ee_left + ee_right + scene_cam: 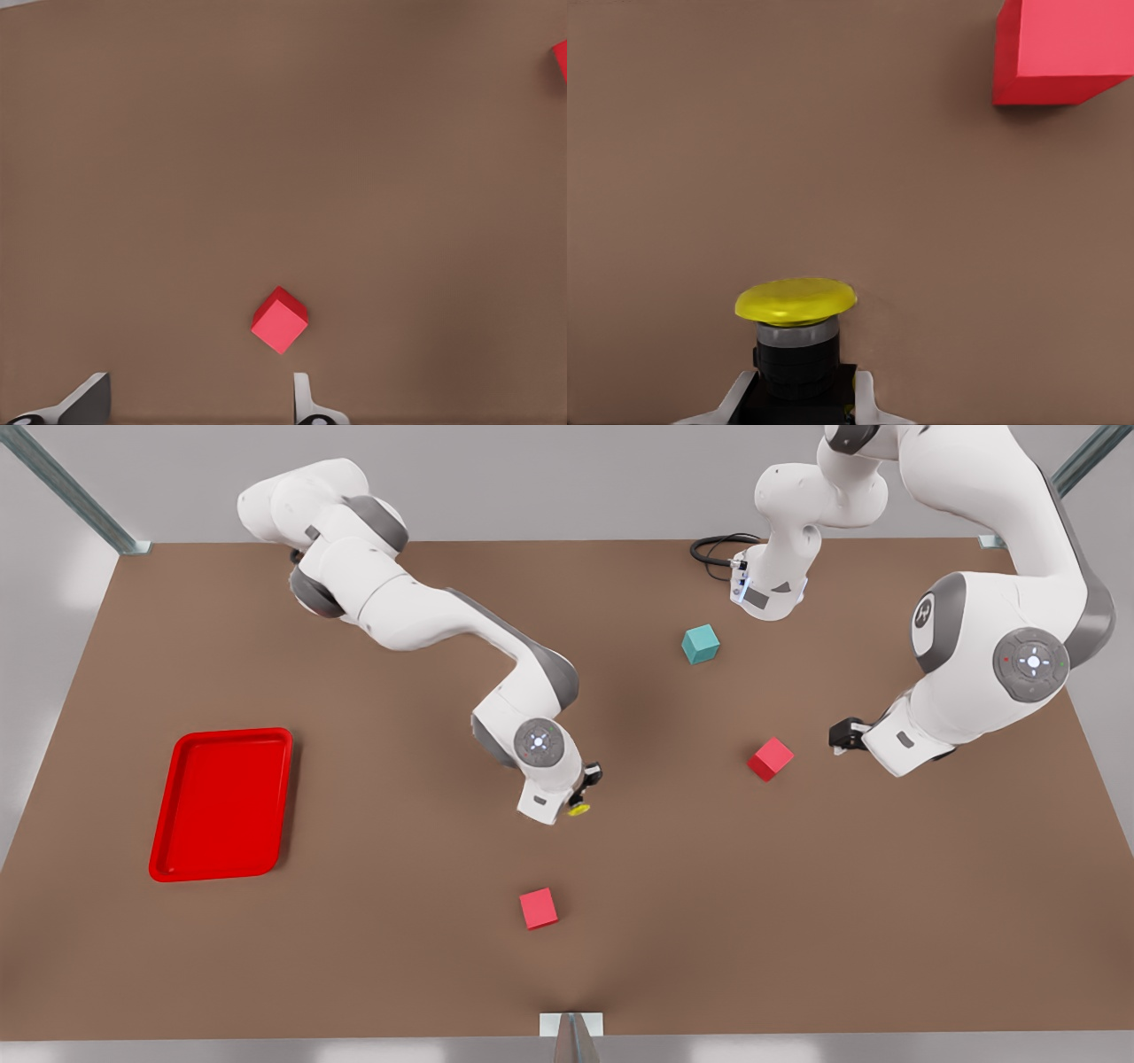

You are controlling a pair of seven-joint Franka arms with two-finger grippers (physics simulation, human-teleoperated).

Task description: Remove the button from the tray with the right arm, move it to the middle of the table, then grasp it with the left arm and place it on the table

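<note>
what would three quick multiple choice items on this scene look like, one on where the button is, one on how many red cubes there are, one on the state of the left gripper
1. Where is the button?
A. in the tray
B. held in the right gripper near the table's middle
C. lying beside the teal cube

2. How many red cubes are on the table?
A. one
B. two
C. three

3. What state is the left gripper in?
A. open and holding nothing
B. shut on the button
C. shut on a red cube

Answers:
1 B: the right gripper has its fingers around the button's dark body, and the red tray at the front view's left holds nothing.
2 B: one red cube lies near the left gripper, another red cube toward the near edge; the third cube is teal.
3 A: in the left wrist view its fingers stand apart with bare table between them.
</note>
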